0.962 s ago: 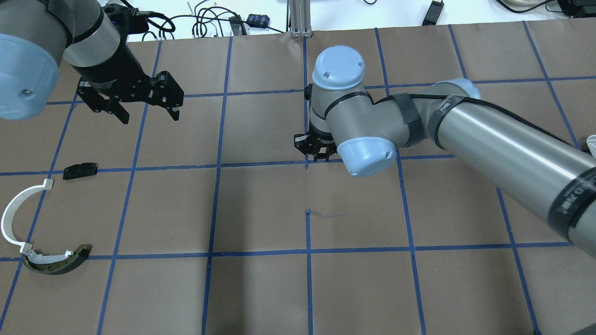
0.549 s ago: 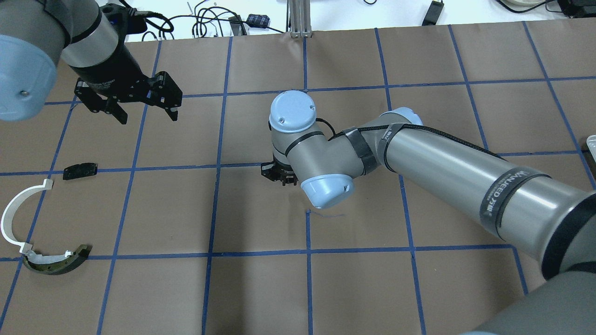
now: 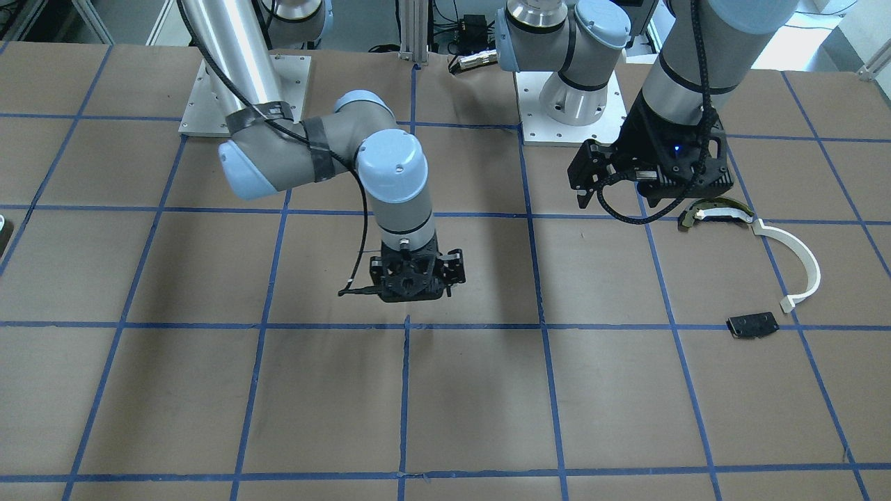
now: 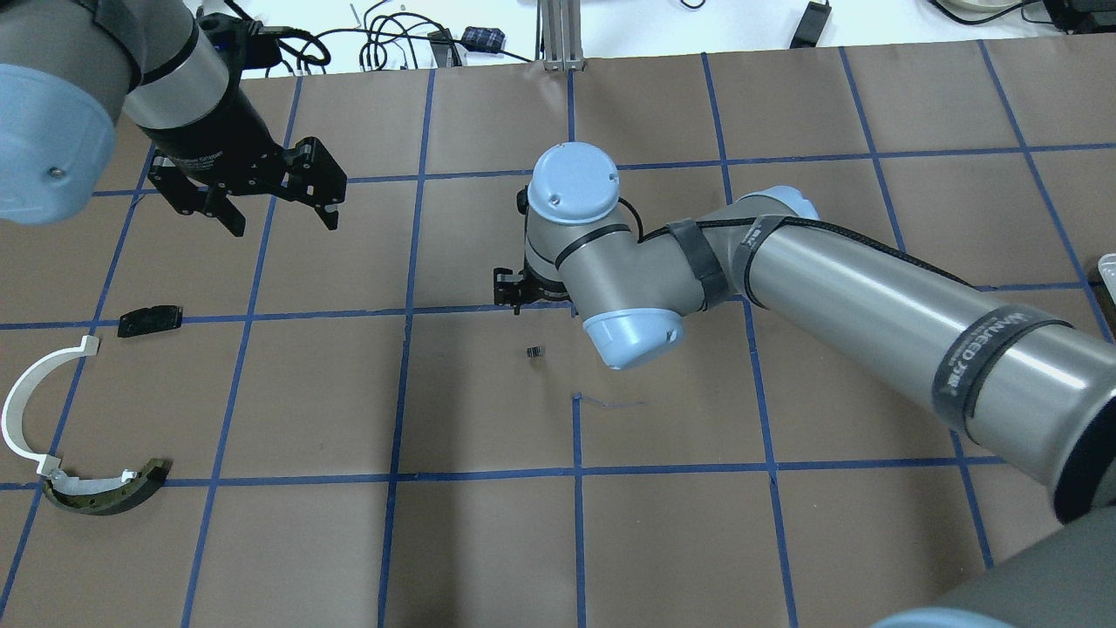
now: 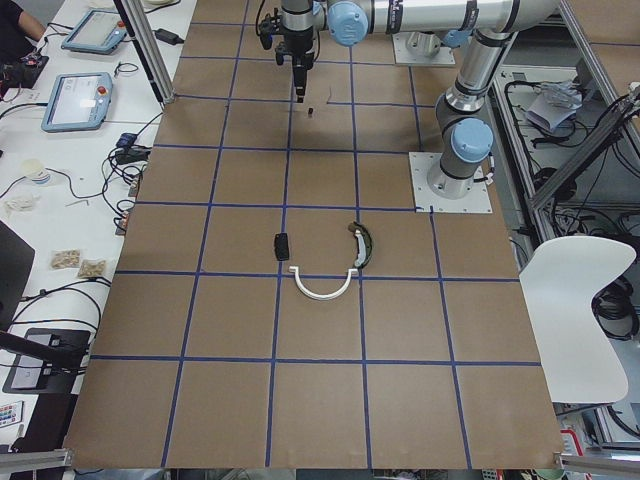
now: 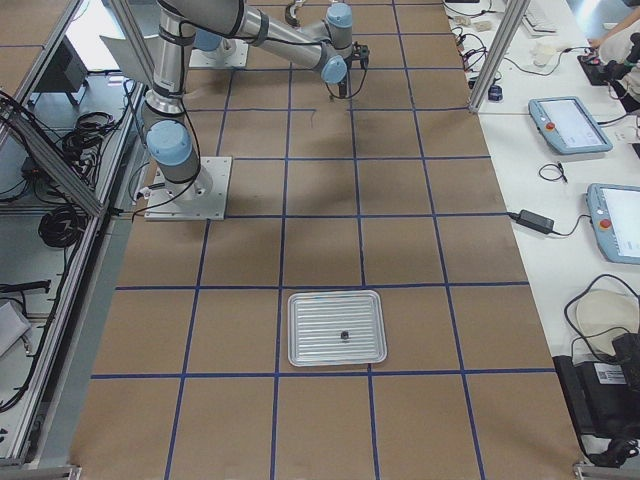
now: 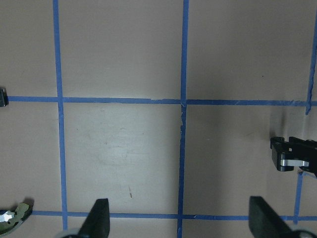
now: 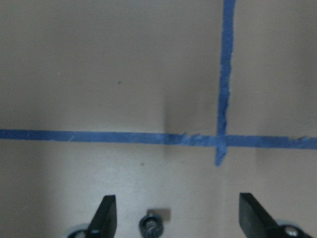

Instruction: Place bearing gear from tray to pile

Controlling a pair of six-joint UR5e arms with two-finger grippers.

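Likely bearing gear [image 4: 535, 352], hidden from front

Blue-taped brown table [image 4: 488, 541] and surroundings
Teach pendant [image 6: 568, 125] at right edge; white chair [image 5: 575, 300] lower right; cables [image 4: 377, 54] along top.

Brown paper over table [image 4: 488, 541], blue tape grid [image 4: 575, 471]. Left arm [image 4: 166, 78] and right arm [image 4: 854, 288] silver-grey, light-blue caps. Left gripper [image 4: 283, 225] and right gripper [image 8: 178, 218] black. Bearing gear [image 4: 534, 352] dark. Pile [image 4: 52, 474]: white arc [image 4: 22, 397], dark piece [image 4: 109, 499] with yellowish edge, black plate [image 4: 150, 320]. Tray [image 6: 310, 330] silver, ribbed.
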